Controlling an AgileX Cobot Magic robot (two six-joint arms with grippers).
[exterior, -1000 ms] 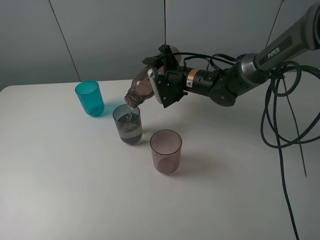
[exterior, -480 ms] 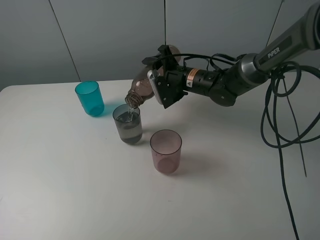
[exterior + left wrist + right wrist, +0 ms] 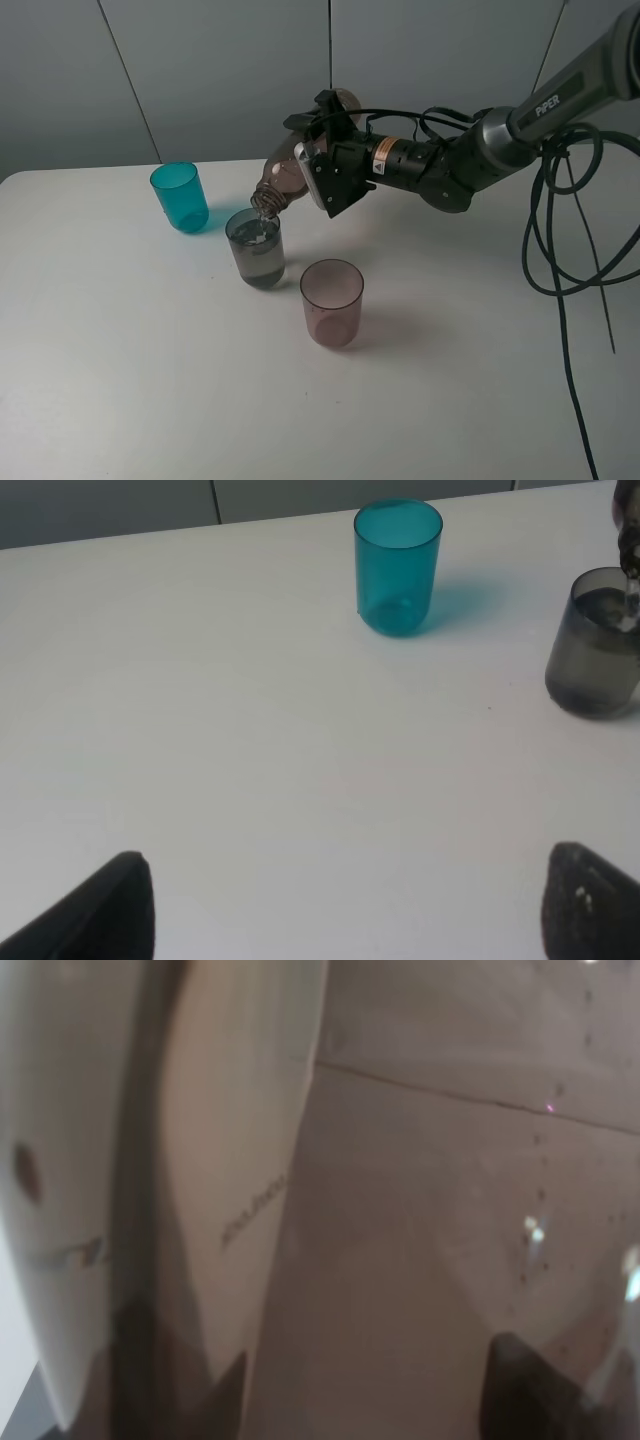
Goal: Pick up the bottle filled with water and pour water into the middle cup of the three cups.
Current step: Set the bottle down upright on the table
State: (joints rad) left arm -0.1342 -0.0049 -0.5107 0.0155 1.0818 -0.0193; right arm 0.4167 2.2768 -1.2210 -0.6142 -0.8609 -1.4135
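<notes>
My right gripper (image 3: 318,172) is shut on the smoky brown bottle (image 3: 280,177) and holds it tilted, neck down, over the middle smoky grey cup (image 3: 255,249). Water runs from the neck into that cup, which is partly filled. The teal cup (image 3: 180,196) stands back left and the pinkish-mauve cup (image 3: 331,302) front right. In the right wrist view the bottle's brown wall (image 3: 420,1260) fills the picture. In the left wrist view my left gripper (image 3: 345,905) is open and empty, low over the table, with the teal cup (image 3: 397,566) and grey cup (image 3: 594,642) ahead of it.
The white table (image 3: 120,350) carries only the three cups. Black cables (image 3: 570,230) hang at the right side behind my right arm. A grey wall stands behind the table.
The bottle stays tilted over the grey cup and water keeps running. The water level in the cup has risen slightly. The arms have hardly moved.
</notes>
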